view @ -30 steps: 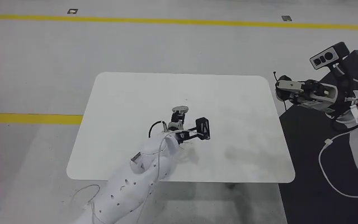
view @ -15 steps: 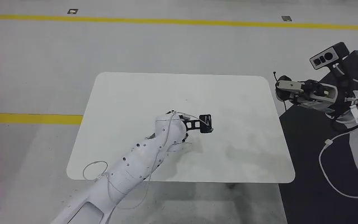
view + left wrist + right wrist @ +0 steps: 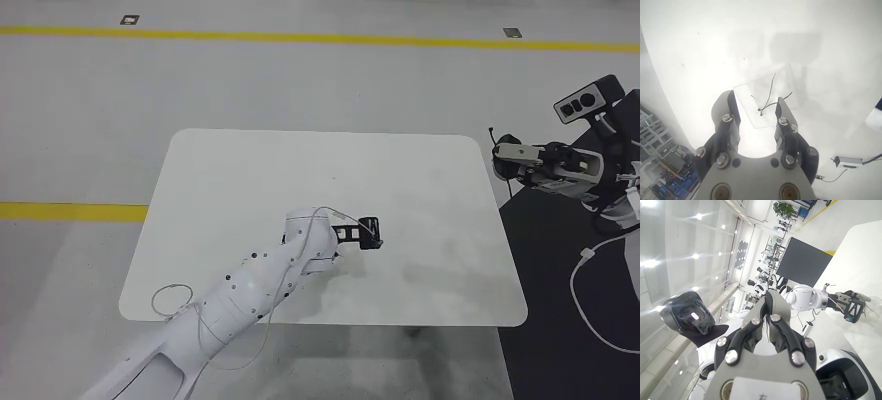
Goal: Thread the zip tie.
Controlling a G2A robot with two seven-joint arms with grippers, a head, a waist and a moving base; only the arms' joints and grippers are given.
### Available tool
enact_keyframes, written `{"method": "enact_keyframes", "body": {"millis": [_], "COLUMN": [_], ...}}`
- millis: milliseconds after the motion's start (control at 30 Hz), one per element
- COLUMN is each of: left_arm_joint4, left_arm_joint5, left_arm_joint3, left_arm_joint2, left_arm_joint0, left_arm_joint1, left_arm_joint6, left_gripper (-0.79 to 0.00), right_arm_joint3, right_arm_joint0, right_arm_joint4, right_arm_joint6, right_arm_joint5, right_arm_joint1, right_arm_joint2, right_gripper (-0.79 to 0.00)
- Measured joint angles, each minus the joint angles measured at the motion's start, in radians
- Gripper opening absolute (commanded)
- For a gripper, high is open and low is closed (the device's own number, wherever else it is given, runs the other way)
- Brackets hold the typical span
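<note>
1. Zip ties [image 3: 769,92], two thin dark plastic ones, lie right under the left gripper [image 3: 755,96], in the gap between its two fingers.
2. Their small heads sit close together. Their tails go out past the fingertips.
3. One tail runs in behind one finger [image 3: 783,113] of the left gripper. I cannot tell if they touch.
4. The zip ties lie on a clear flat plastic sheet [image 3: 746,106]. The sheet is also just under the left gripper.
5. The left gripper's fingers are about half open and hold nothing.
6. The sheet lies on the white table with round corners [image 3: 430,180]. The left gripper [image 3: 368,232] hangs over the middle of it.
7. The right gripper [image 3: 769,292] is up in the air, well apart from the left gripper [image 3: 857,308].
8. The right gripper's fingers are pressed together. A thin dark strand [image 3: 769,335] pokes out from between them. I cannot tell what it is.
</note>
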Motion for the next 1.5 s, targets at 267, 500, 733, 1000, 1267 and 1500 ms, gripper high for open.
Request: {"method": "enact_keyframes", "body": {"millis": [267, 500, 733, 1000, 1267, 1500], "left_arm_joint4": [-0.117, -0.199, -0.264, -0.316, -0.354, -0.356], "left_arm_joint5": [0.003, 0.015, 0.009, 0.0, -0.012, -0.031], "left_arm_joint3": [0.093, 0.16, 0.254, 0.333, 0.431, 0.482], "left_arm_joint2": [0.1, 0.163, 0.233, 0.289, 0.327, 0.352], "left_arm_joint0": [-0.078, -0.139, -0.191, -0.235, -0.258, -0.258], "left_arm_joint1": [-0.013, -0.026, -0.052, -0.085, -0.121, -0.15], "left_arm_joint6": [-0.003, -0.015, -0.009, 0.0, 0.012, 0.031], "left_gripper": [-0.425, -0.419, -0.453, -0.453, -0.477, -0.502], "right_arm_joint3": [0.0, 0.0, 0.0, 0.0, 0.0, 0.0], "right_arm_joint0": [0.0, 0.0, 0.0, 0.0, 0.0, 0.0], "right_arm_joint4": [0.0, 0.0, 0.0, 0.0, 0.0, 0.0], "right_arm_joint6": [0.0, 0.0, 0.0, 0.0, 0.0, 0.0], "right_arm_joint5": [0.0, 0.0, 0.0, 0.0, 0.0, 0.0], "right_arm_joint1": [0.0, 0.0, 0.0, 0.0, 0.0, 0.0], "right_arm_joint2": [0.0, 0.0, 0.0, 0.0, 0.0, 0.0], "right_gripper": [-0.785, -0.785, -0.785, -0.785, -0.785, -0.785]}}
